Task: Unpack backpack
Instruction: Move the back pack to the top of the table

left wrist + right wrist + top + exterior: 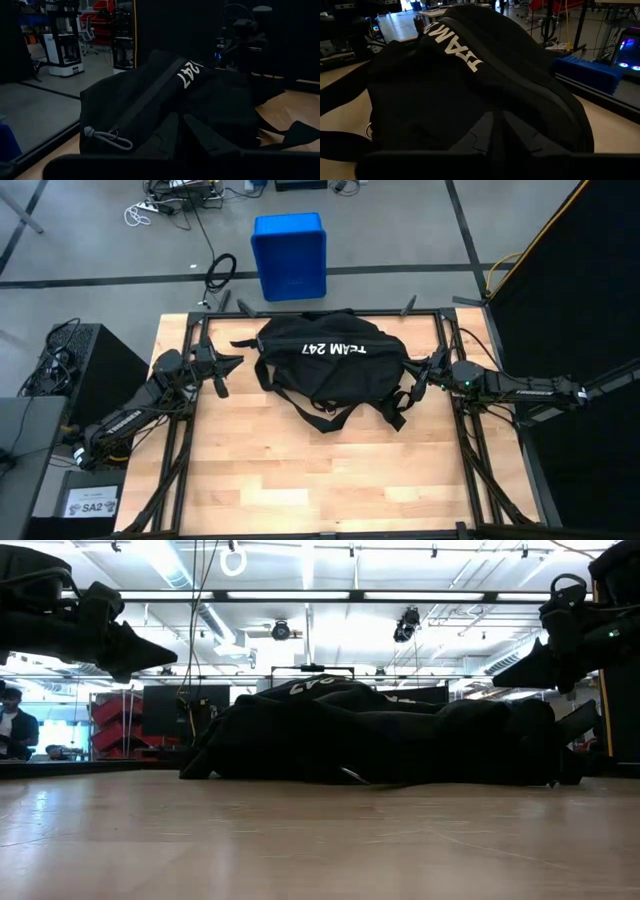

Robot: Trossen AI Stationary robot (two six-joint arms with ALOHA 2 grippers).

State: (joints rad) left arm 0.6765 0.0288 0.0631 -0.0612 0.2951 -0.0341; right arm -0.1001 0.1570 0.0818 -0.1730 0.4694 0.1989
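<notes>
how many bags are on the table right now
1: the backpack, black with white TEAM 247 lettering, lies at the far middle of the table, between the two arms. Nothing shows whether smaller bags are inside it.

We see black backpack (pixel 330 365), white "TEAM 247" lettering, grey zipper cord. We note light wood-grain table (pixel 300 470). Blue crate (pixel 290 255) upper centre, on grey floor (pixel 100 250).

Matt black cloth backpack (pixel 330 365) on smooth pale wood table (pixel 300 470).
</notes>
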